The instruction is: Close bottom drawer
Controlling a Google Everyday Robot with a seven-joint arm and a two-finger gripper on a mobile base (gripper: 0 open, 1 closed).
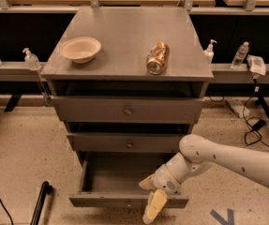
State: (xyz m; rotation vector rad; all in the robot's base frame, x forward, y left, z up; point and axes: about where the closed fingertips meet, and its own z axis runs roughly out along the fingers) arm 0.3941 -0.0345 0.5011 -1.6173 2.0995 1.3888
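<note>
The bottom drawer point(101, 199) of the grey cabinet is pulled out, and its inside looks empty. Its slim front panel faces the camera low in the view. My gripper point(153, 206) hangs at the end of the white arm point(218, 157), which comes in from the right. It points down over the right half of the drawer's front panel, and its cream fingers point(154, 205) overlap the panel's front edge. The drawer's knob is visible just left of the gripper.
The middle drawer point(127, 143) and top drawer point(127, 109) look nearly shut. On the cabinet top point(124, 41) sit a cream bowl point(80, 48) and a can point(157, 57) on its side. Bottles stand on side shelves. A black pole point(38, 203) leans at the lower left.
</note>
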